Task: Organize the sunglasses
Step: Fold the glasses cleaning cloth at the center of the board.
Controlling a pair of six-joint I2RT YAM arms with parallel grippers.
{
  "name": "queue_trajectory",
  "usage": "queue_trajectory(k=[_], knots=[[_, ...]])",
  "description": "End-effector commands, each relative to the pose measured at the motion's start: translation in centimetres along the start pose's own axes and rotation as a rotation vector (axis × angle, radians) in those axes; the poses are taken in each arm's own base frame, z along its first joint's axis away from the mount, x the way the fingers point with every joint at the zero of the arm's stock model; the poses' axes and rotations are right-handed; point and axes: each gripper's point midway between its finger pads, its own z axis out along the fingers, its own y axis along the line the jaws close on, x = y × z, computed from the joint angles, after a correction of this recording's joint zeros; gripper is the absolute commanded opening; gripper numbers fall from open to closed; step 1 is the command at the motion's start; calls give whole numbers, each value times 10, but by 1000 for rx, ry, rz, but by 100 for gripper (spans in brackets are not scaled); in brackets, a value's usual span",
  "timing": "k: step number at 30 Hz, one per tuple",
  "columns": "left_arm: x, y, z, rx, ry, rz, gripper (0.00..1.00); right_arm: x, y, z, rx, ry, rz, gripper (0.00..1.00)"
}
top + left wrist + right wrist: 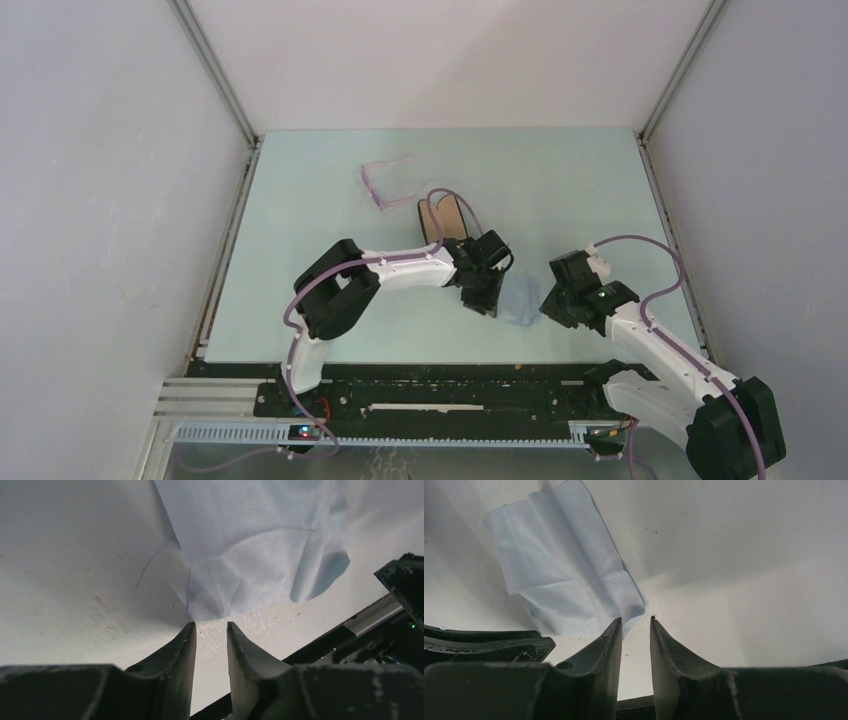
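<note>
The pale green table point(300, 300) carries everything, and from here the job looks barely begun. Both arms reach in over the near half of it, their hands facing each other with the cloth between them.

The left hand point(211, 626) has its jaws a narrow gap apart with nothing between them, its tips low and just short of the cloth's near edge. The right hand point(636, 621) is much the same: jaws slightly parted, empty, with a corner of the cloth lying right by its left fingertip. Neither hand is gripping anything.

Behind the left arm, the black case point(447, 215) lies open, its tan lining showing. The arm hides part of it, and as far as I can see nothing is inside.

The small blue-grey cloth point(520, 300) sits rumpled and partly folded on the table, near the front edge.

The sunglasses point(383, 185), a faint pink-purple outline, lie on the far part of the table, just beyond the case and to its left, well apart from both hands. I can't tell whether their arms are folded.

So, as I judge it, the sunglasses have yet to go into the case, the case has yet to be closed, and the cloth, which seems to be the hands' present concern, is not yet dealt with.
</note>
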Motion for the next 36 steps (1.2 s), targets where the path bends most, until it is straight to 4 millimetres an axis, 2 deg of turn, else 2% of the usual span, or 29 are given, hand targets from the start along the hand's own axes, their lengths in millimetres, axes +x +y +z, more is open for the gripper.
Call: queue_trajectory(k=[1,5,8,12,14,16,17,28,32,36], knots=[[-17,12,-1,-69,-76,-29,33,-2,0,-3,-3,-21,-11,35],[-21,22,-2,-116,-103,-50,30,11,7,-3,-32,20,16,35],[-22,21,0,-112,-109,-55,30,25,8,-1,-23,29,41,47],[-19,15,7,-78,-82,-52,29,27,5,2,6,25,78,47],[-18,14,7,-68,-78,-49,23,24,5,2,5,12,98,46],[-18,13,6,-66,-80,-46,2,20,4,1,3,3,119,45],[-18,13,5,-64,-81,-45,0,19,4,1,4,2,132,45],[-14,17,-19,-59,-124,-41,0,16,-3,3,18,24,181,43],[-8,17,-22,-42,-110,-28,0,20,-8,4,36,32,182,43],[-3,16,-23,-26,-95,-18,0,24,-3,7,17,52,193,42]])
